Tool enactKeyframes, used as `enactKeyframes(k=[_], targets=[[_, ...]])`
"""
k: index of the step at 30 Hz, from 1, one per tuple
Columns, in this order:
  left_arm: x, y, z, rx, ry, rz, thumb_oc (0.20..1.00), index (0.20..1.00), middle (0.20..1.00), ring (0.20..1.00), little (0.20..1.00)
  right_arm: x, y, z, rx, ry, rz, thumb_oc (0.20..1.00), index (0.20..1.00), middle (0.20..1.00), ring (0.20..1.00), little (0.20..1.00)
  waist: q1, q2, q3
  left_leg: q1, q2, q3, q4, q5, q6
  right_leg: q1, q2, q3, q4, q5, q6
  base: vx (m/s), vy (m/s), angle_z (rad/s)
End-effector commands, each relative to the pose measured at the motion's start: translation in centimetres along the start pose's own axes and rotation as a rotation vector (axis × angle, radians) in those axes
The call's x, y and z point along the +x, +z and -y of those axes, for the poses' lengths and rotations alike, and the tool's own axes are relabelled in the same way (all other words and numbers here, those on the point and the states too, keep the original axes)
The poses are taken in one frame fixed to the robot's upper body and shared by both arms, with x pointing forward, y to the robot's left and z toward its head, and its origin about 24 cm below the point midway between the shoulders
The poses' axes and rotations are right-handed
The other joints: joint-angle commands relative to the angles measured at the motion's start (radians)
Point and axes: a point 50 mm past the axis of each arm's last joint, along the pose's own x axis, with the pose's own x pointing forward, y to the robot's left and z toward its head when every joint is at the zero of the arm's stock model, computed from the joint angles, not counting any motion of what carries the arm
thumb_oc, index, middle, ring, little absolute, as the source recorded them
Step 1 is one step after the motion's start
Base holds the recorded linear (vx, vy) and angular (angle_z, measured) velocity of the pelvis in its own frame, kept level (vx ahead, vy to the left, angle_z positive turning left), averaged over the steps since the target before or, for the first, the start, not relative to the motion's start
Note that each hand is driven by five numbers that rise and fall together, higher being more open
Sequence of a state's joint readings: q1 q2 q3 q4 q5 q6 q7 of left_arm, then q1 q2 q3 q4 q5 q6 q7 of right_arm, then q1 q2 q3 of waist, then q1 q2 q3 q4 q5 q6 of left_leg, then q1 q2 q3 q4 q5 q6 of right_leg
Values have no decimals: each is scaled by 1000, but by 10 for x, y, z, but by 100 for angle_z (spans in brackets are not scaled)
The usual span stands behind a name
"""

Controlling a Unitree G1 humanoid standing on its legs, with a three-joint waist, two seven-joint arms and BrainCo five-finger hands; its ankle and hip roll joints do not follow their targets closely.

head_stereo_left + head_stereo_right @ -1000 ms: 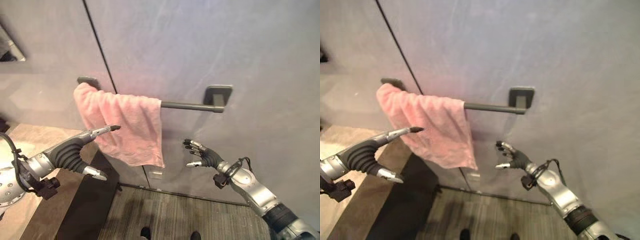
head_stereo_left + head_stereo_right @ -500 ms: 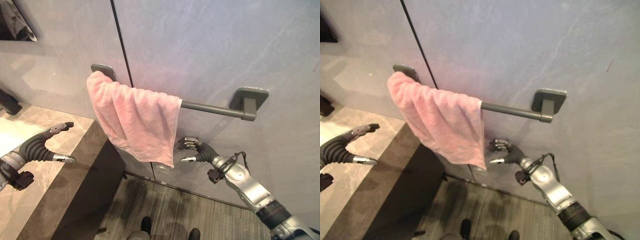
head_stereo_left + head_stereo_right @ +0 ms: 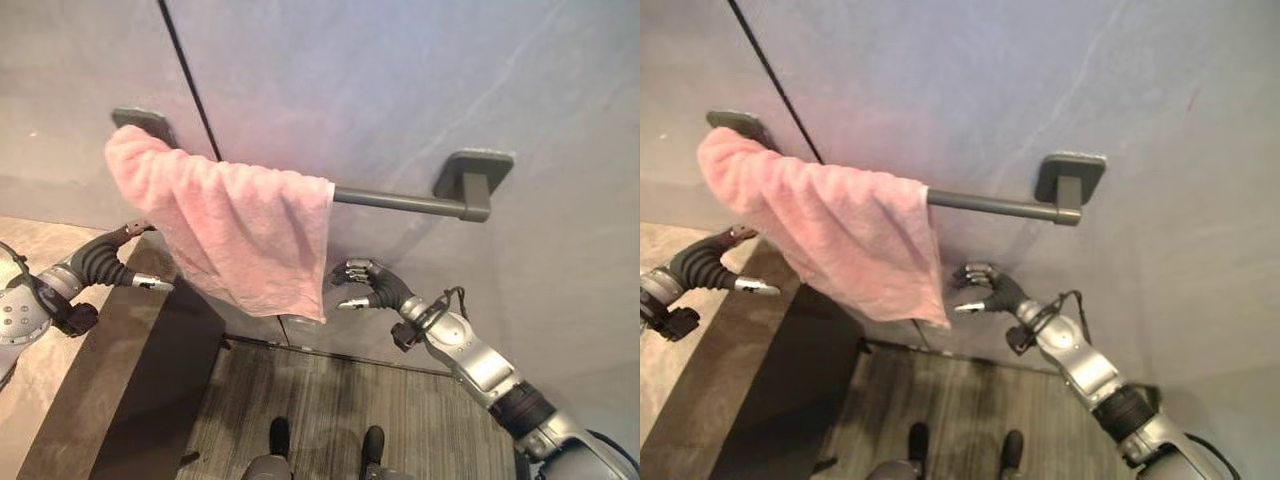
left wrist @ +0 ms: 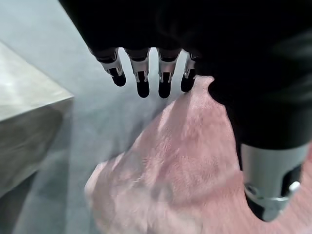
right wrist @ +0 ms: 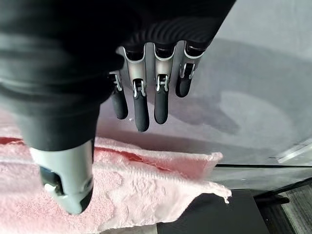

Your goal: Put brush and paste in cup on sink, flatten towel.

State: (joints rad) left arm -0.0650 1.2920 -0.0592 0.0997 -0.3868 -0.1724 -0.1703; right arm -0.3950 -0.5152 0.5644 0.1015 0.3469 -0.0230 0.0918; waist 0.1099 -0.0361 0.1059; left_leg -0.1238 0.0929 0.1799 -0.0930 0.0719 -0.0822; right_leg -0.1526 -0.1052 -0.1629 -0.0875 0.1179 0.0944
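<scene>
A pink towel (image 3: 240, 235) hangs bunched over the left end of a dark grey bar (image 3: 400, 200) on the grey wall. My left hand (image 3: 105, 262) is open at the towel's left edge, its fingers (image 4: 143, 78) straight, with the pink cloth (image 4: 180, 175) just past them. My right hand (image 3: 372, 287) is open beside the towel's lower right corner, its fingers (image 5: 141, 105) relaxed and nothing between them. The towel's edge (image 5: 146, 185) lies under its thumb. I cannot tell whether either hand touches the cloth.
A stone counter (image 3: 50, 390) with a dark cabinet side (image 3: 150, 400) stands under my left arm. The bar's right bracket (image 3: 470, 180) sticks out from the wall. A dark vertical seam (image 3: 190, 80) runs down the wall behind the towel. Below lies a plank floor (image 3: 330, 390).
The camera has swung, shifting the whole picture. My left hand has come back from over the counter to the towel's left edge. My right hand has closed in on the lower right corner.
</scene>
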Motion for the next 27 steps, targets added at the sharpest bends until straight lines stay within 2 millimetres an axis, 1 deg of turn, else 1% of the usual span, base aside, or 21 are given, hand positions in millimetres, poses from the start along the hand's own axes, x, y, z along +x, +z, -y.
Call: enactKeyframes(k=[1, 2, 5, 6, 8, 10, 11, 14, 18, 19, 20, 21, 22, 23, 24, 25, 26, 27], targets=[[5, 6, -20, 29, 93, 32, 1000, 1000, 1000, 1000, 1000, 20, 39, 3, -1, -14, 159, 1000, 1000, 1000, 1000, 1000, -1, -29, -23, -58, -18, -28, 6, 10, 8, 40, -118, 28, 0, 59, 121, -9, 53, -4], [6, 7, -25, 55, 107, 25, 1000, 1000, 1000, 1000, 1000, 28, 45, 0, 0, 0, 172, 1000, 1000, 1000, 1000, 1000, 2, -36, -21, -60, -16, -24, 6, 8, 9, 32, -117, 37, 0, 66, 122, -7, 42, -7], [6, 10, -30, 60, 127, 38, 1000, 1000, 1000, 1000, 1000, 33, 49, -5, 2, 21, 182, 1000, 1000, 1000, 1000, 1000, 5, -43, -18, -60, -15, -17, 6, 7, 9, 28, -115, 44, 0, 72, 123, 7, 26, -20], [6, 7, -35, 41, 160, 27, 1000, 1000, 1000, 1000, 1000, 40, 53, -9, 5, 41, 189, 1000, 1000, 1000, 1000, 1000, 7, -51, -19, -57, -13, -11, 6, 6, 9, 26, -115, 49, 0, 75, 124, 7, 22, -11], [8, 7, -35, 13, 172, 40, 1000, 1000, 1000, 1000, 1000, 43, 57, -12, 13, 48, 201, 1000, 1000, 1000, 1000, 1000, 8, -55, -18, -56, -12, -8, 6, 5, 9, 24, -115, 51, 0, 77, 124, 0, 0, 0], [13, 5, -30, -65, 178, 52, 1000, 1000, 1000, 1000, 1000, 45, 59, -16, 43, 62, 207, 1000, 1000, 1000, 1000, 1000, 5, -61, -17, -56, -11, -5, 6, 4, 8, 20, -114, 54, 0, 81, 125, 0, 0, 0], [19, 5, -25, -116, 173, 65, 1000, 1000, 1000, 1000, 1000, 48, 60, -20, 71, 83, 212, 1000, 1000, 1000, 1000, 1000, -1, -67, -15, -57, -9, -3, 6, 5, 8, 18, -113, 54, 0, 80, 124, 0, 0, 0], [29, 10, -16, -130, 143, 90, 1000, 1000, 1000, 1000, 1000, 51, 64, -24, 93, 103, 217, 1000, 1000, 1000, 1000, 1000, -7, -75, -14, -54, -6, -5, 6, 5, 7, 22, -112, 52, 0, 75, 121, 0, 0, 0], [36, 17, -8, -140, 105, 120, 1000, 1000, 1000, 1000, 1000, 54, 67, -29, 94, 150, 214, 1000, 1000, 1000, 1000, 1000, -15, -85, -14, -46, -3, 1, 6, 1, 5, 27, -110, 54, 0, 75, 120, 0, 0, 0], [36, 17, -7, -146, 98, 119, 1000, 1000, 1000, 1000, 1000, 55, 68, -31, 97, 159, 214, 853, 853, 853, 853, 853, -15, -85, -15, -44, -3, 3, 6, 0, 4, 28, -109, 55, 0, 74, 120, 0, 0, 0], [37, 17, -5, -149, 83, 120, 1000, 1000, 1000, 1000, 1000, 56, 68, -33, 97, 174, 212, 736, 736, 736, 736, 736, -16, -85, -16, -40, -2, 5, 6, -1, 4, 29, -109, 57, 0, 72, 119, 17, 8, -3], [38, 16, -2, -157, 72, 116, 918, 918, 918, 918, 918, 57, 68, -34, 94, 183, 209, 570, 570, 570, 570, 570, -16, -85, -18, -36, -1, 7, 6, -1, 3, 30, -109, 59, 0, 70, 118, 14, 6, -11], [38, 16, -2, -157, 71, 116, 762, 762, 762, 762, 762, 57, 68, -34, 94, 182, 209, 391, 391, 391, 391, 391, -16, -85, -17, -36, -1, 7, 6, -2, 3, 31, -109, 59, 0, 70, 118, 15, 5, -13], [38, 14, 2, -171, 58, 112, 809, 809, 809, 809, 809, 57, 70, -38, 84, 200, 214, 222, 222, 222, 222, 222, -16, -83, -22, -32, 1, 10, 6, -3, 3, 33, -110, 61, 0, 67, 117, 9, 4, -11], [38, 14, 2, -171, 58, 112, 740, 740, 740, 740, 740, 57, 70, -38, 84, 200, 214, 213, 213, 213, 213, 213, -16, -83, -22, -32, 1, 10, 6, -3, 3, 33, -110, 61, 0, 67, 117, 15, 6, -5], [39, 15, 6, -190, 42, 117, 548, 548, 548, 548, 548, 58, 73, -40, 82, 207, 222, 200, 200, 200, 200, 200, -16, -79, -25, -29, 2, 11, 6, -3, 2, 35, -109, 59, 0, 62, 116, 0, 0, 0], [39, 16, 9, -199, 28, 122, 514, 514, 514, 514, 514, 58, 73, -40, 79, 210, 222, 200, 200, 200, 200, 200, -16, -77, -25, -28, 2, 10, 6, -2, 2, 36, -109, 59, 0, 59, 116, 0, 0, 0], [39, 17, 11, -206, 22, 129, 457, 457, 457, 457, 457, 58, 72, -41, 81, 209, 220, 200, 200, 200, 200, 200, -15, -75, -26, -26, 3, 11, 6, -3, 2, 37, -109, 59, 0, 57, 115, 0, 0, 0]])
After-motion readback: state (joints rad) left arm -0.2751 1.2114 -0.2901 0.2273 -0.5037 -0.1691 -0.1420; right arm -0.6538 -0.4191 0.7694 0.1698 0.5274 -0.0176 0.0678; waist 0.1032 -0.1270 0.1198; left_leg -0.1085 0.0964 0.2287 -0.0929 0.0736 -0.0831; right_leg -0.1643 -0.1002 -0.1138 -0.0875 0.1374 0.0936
